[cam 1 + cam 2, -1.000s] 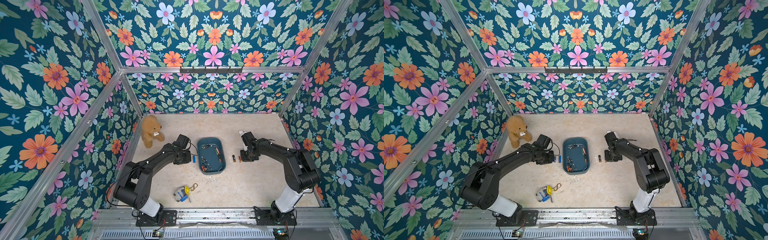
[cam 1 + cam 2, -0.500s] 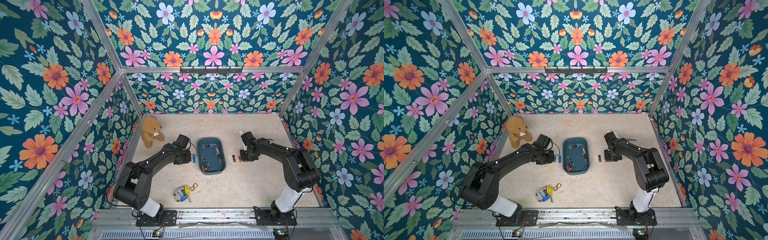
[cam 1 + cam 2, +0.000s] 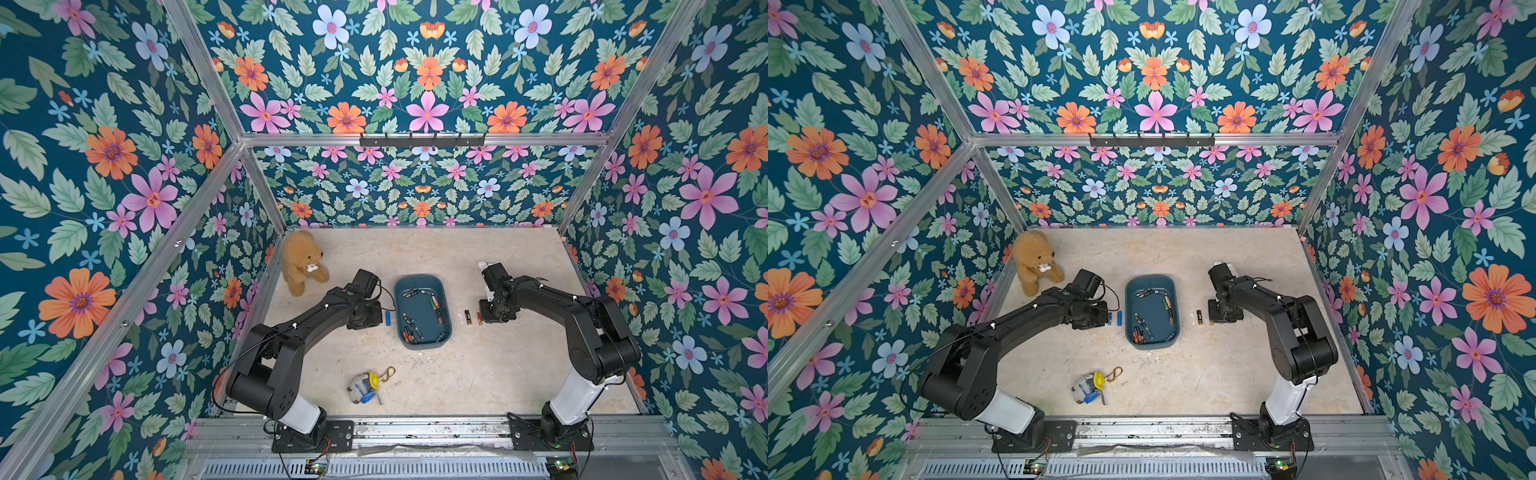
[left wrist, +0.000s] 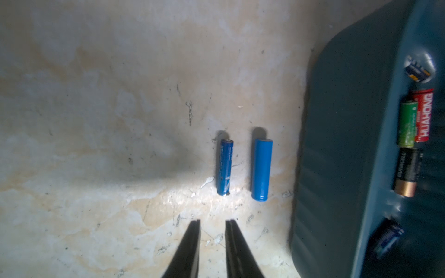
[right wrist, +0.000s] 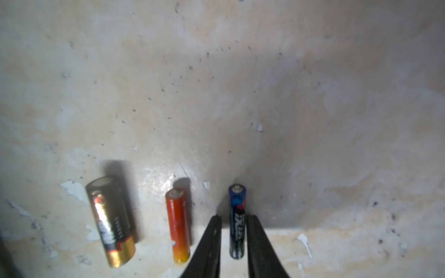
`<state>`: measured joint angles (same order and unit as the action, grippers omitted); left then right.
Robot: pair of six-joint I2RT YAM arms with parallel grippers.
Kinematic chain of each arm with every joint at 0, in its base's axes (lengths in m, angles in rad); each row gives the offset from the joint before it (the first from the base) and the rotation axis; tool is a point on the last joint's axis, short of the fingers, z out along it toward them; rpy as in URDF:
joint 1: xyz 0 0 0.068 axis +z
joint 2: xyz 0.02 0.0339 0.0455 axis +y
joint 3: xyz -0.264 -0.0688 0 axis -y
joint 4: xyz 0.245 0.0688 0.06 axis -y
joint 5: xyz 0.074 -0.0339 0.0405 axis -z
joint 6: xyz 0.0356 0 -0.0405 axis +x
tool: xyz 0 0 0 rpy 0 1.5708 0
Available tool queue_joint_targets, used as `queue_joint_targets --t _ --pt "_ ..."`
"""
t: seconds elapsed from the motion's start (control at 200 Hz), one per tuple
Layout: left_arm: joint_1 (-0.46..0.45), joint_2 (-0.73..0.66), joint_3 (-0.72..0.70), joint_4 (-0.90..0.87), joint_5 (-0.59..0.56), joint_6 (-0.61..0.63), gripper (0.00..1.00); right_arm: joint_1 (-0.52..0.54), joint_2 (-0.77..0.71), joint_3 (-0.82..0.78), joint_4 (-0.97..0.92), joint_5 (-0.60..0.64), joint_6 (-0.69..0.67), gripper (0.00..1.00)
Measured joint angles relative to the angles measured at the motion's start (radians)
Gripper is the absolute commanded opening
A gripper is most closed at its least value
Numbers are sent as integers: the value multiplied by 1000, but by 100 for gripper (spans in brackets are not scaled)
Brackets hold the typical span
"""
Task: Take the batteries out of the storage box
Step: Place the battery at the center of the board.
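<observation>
Storage box (image 3: pixel 424 345) is sitting mid-table (image 3: pixel 478 374) between the two arms, with batteries (image 3: pixel 435 305) lying scattered inside it (a red, a green and a black-and-copper one are showing past its wall in the left wrist view). Left gripper (image 4: pixel 213 222) is hovering low on the left arm's side of the box, jaws slightly parted and gripping nothing. Thin blue battery (image 4: pixel 224 167) and thick blue battery (image 4: pixel 262 169) are lying side by side on the table just ahead of its tips. Right gripper (image 5: pixel 234 217) is reaching down on the box's other side, jaws a little apart and straddling dark blue battery (image 5: pixel 237 204), which is lying flat, with a sliver of table showing beside it. Orange battery (image 5: pixel 178 223) and black-and-gold battery (image 5: pixel 110 221) are lying parallel next to it.
</observation>
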<state>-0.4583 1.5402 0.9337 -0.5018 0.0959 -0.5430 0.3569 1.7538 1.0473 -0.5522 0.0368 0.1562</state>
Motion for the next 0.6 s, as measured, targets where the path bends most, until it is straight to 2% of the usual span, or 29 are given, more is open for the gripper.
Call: queue_joint_targets --t 0.345,0.6 --pt "0 1 16 0 1 0 25 0 0 16 -8 5 1 30" --pt "0 0 106 -46 -21 4 26 0 -13 44 -25 4 5 33"
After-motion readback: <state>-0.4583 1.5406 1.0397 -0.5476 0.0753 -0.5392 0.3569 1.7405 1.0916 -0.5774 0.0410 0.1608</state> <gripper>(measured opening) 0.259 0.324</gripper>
